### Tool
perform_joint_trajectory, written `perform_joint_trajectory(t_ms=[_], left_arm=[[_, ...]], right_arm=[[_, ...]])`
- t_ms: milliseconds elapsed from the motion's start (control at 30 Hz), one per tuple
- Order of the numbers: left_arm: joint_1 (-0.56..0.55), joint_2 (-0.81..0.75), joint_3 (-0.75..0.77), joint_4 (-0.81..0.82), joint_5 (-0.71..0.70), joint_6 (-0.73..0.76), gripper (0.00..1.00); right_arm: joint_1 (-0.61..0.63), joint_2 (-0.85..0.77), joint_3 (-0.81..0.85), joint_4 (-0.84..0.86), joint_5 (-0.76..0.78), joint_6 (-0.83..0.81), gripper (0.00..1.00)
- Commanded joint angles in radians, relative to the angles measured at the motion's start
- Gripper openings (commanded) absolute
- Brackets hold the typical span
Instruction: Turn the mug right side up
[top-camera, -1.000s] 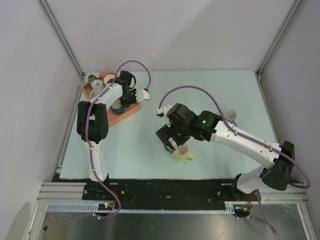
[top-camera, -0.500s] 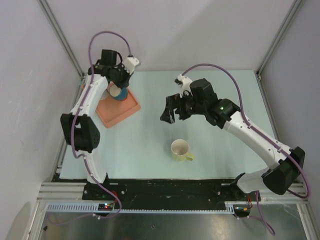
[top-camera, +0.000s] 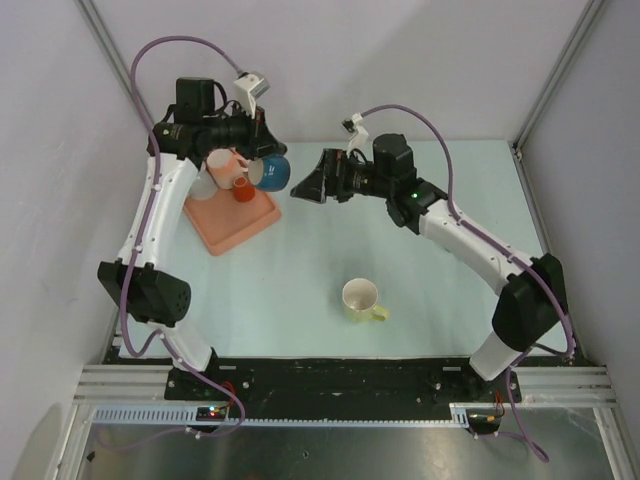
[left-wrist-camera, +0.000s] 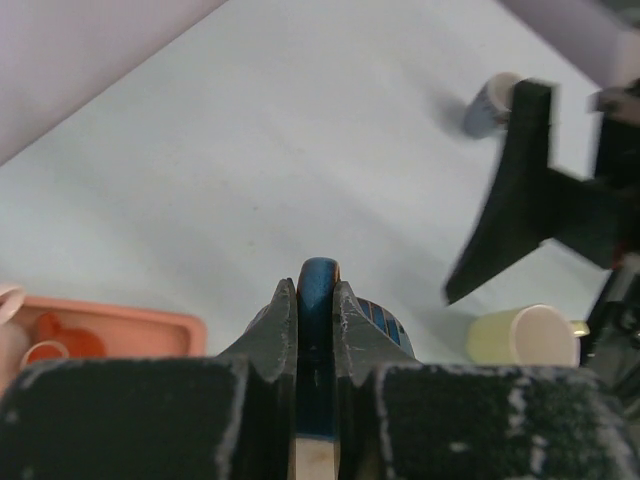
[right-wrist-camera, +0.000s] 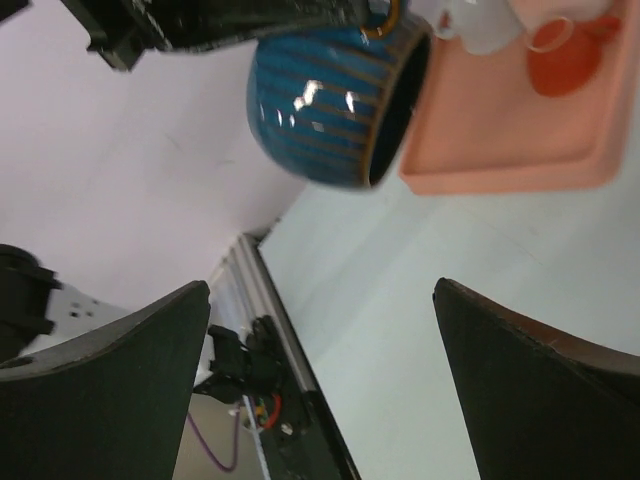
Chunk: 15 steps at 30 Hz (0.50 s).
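My left gripper (left-wrist-camera: 317, 305) is clamped tight on the handle of the blue mug (right-wrist-camera: 325, 110), both fingers outside the rim; it holds the mug in the air at the upper left of the overhead frame, by the far right edge of the salmon tray (top-camera: 225, 232); in the right wrist view the mug seems to lie on its side, dark mouth turned toward the tray; my right gripper (right-wrist-camera: 320, 290) stands wide apart with nothing in it, just right of the mug in the overhead view and pointed at it; an orange cup (top-camera: 241, 188) and a white cup (top-camera: 215, 163) sit on the tray, and a yellow mug (top-camera: 360, 297) stands mouth up on the table (top-camera: 300, 260), lower centre; I judge the turn half made; next I must roll the wrist until the mouth faces up, or pass the mug across, then set it down on its base.
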Motion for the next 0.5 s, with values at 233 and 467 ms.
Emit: perform_joint_trajectory(t_ms=[233, 467], left_arm=[[-0.019, -0.047, 0.125, 0.032, 0.244, -0.187, 0.00], [-0.026, -0.048, 0.097, 0.033, 0.296, -0.214, 0.00]], right_arm=[[0.009, 0.098, 0.094, 0.435, -0.174, 0.241, 0.93], [0.027, 0.118, 0.122, 0.542, -0.206, 0.293, 0.49]])
